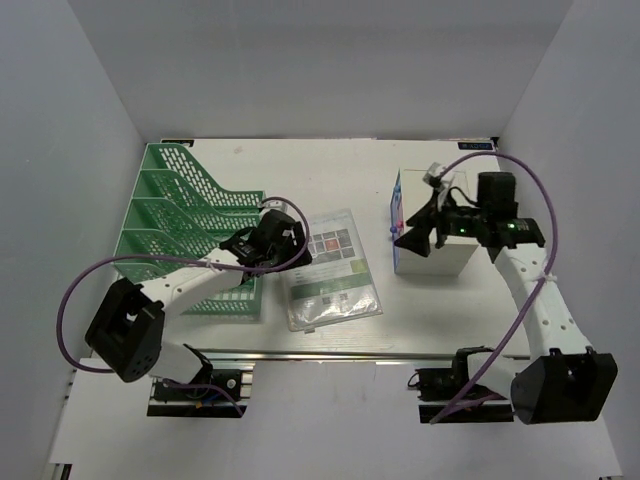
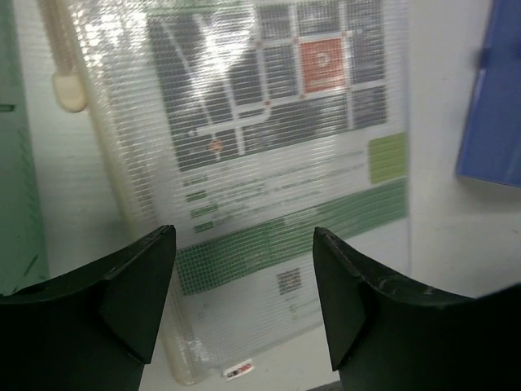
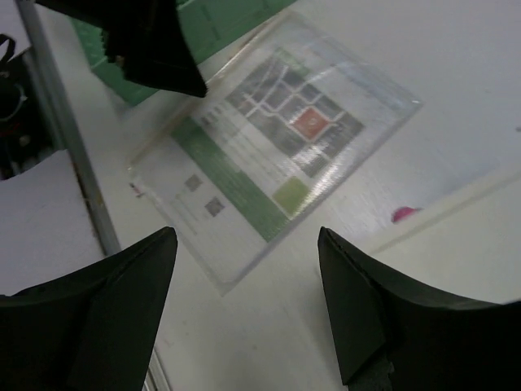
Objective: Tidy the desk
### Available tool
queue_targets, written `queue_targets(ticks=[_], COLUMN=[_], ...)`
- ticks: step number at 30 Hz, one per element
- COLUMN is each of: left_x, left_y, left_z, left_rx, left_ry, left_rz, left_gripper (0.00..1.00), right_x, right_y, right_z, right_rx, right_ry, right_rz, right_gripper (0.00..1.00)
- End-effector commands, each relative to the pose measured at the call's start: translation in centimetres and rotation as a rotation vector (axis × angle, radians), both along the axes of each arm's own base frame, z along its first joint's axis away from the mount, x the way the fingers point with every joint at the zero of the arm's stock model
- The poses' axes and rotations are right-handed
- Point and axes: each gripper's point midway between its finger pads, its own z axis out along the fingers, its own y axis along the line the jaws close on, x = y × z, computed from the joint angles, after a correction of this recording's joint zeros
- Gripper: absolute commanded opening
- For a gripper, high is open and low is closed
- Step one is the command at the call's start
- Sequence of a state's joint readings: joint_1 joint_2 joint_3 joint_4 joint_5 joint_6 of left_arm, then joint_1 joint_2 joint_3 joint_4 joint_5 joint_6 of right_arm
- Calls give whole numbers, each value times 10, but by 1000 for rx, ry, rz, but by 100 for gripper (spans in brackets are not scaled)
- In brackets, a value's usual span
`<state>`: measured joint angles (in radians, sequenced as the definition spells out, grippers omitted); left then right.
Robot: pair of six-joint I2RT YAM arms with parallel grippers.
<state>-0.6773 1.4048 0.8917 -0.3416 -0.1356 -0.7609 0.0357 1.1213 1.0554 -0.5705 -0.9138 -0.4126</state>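
Desk surface (image 1: 330, 170): white, document sleeve (image 1: 331, 268) lying at centre
Left pincer (image 2: 244, 236): jaws apart, empty, over sleeve
Right pincer (image 3: 248, 236): jaws apart, empty, by white box (image 1: 440, 262)

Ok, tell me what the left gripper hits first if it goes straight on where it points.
The left gripper, jaws open, points down at the clear document sleeve lying flat on the desk. It would likely meet the sleeve first, near its green band; the gap is unclear.

Large flat white rectangular desk (image 1: 330, 180), aluminium rail (image 1: 330, 353) along its near edge.
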Motion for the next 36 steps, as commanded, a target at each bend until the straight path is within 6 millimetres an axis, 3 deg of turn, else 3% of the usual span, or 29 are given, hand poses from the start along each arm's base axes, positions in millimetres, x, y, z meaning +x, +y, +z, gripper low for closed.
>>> queue_targets(ticks=[1, 3, 4, 9, 14, 26, 32, 36], left_x=[3, 2, 1, -1, -5, -10, -18, -21], left_y=[14, 17, 20, 36, 51, 36, 20, 8], left_z=[-3, -13, -23, -43, -65, -92, -101, -103], left_rx=[58, 94, 125, 210, 309, 251, 164, 104], left_ry=[-19, 9, 34, 63, 105, 150, 173, 181], left_rz=[62, 70, 74, 125, 177, 129, 72, 37], left_gripper=[78, 79, 79, 79, 80, 78, 63, 45], right_x=[-10, 0, -4, 29, 48, 32, 17, 6], right_y=[32, 42, 59, 66, 71, 85, 84, 80], right_z=[0, -21, -34, -73, -100, -163, -188, -209], right_rx=[-14, -86, -117, -329, -480, -647, -713, -762], right_ry=[47, 79, 116, 113, 106, 174, 228, 278], right_rz=[76, 45, 73, -104, -177, -109, -62, -30], right_gripper=[75, 73, 70, 65, 68, 68, 61, 57])
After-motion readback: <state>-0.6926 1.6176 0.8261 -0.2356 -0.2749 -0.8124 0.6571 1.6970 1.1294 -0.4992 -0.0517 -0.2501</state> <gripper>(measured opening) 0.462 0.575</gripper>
